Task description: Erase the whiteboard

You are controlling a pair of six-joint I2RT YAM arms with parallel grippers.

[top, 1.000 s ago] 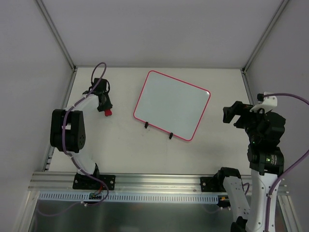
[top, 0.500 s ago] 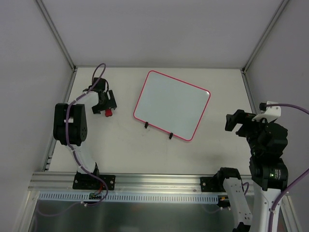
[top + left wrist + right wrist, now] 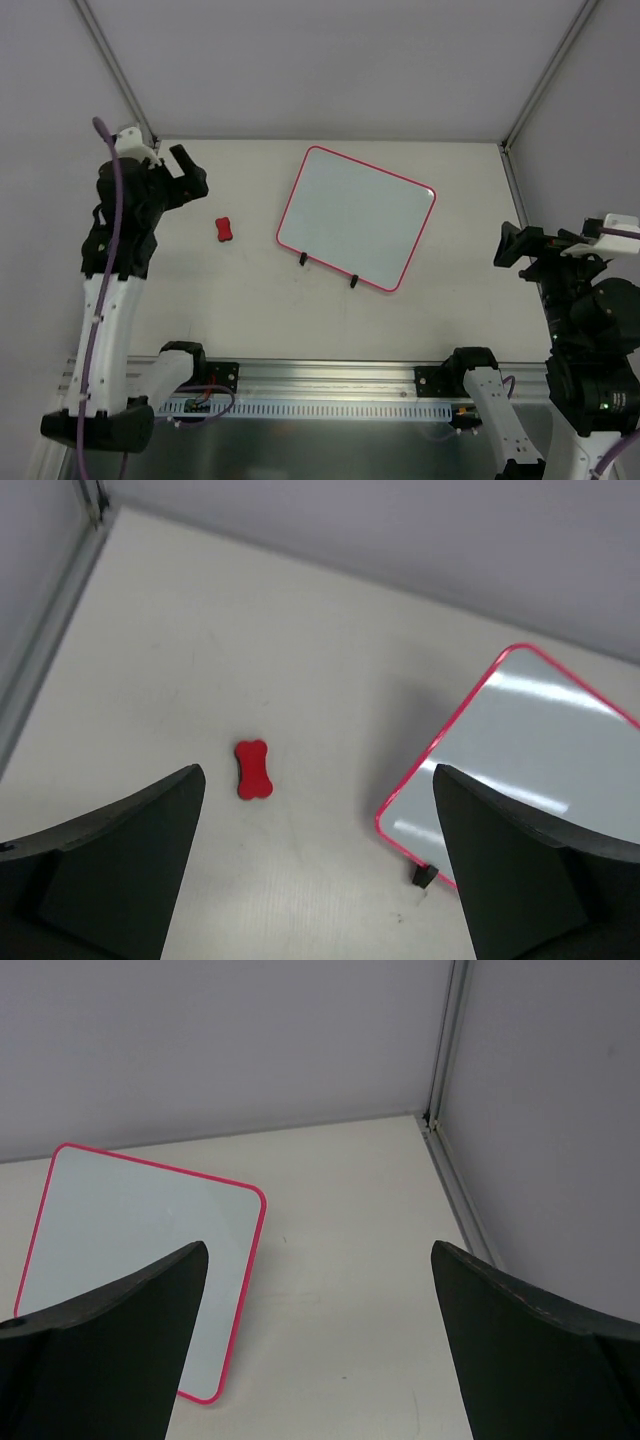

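The whiteboard (image 3: 356, 218), white with a pink-red frame and two small black feet, lies tilted in the middle of the table with a blank surface. It also shows in the left wrist view (image 3: 530, 750) and the right wrist view (image 3: 130, 1260). A small red bone-shaped eraser (image 3: 224, 229) lies loose on the table left of the board (image 3: 253, 769). My left gripper (image 3: 190, 172) hangs open high above the table's back left, apart from the eraser, jaws wide and empty (image 3: 318, 772). My right gripper (image 3: 510, 245) is open and empty at the right edge (image 3: 318, 1248).
Grey walls enclose the table on three sides, with metal corner posts (image 3: 120, 75) at the back left and back right (image 3: 445, 1050). An aluminium rail (image 3: 320, 375) carrying both arm bases runs along the near edge.
My left gripper opened and let go of the eraser, which now lies on the table. The left arm rose and pulled back to the left. The right arm drew back to the right.
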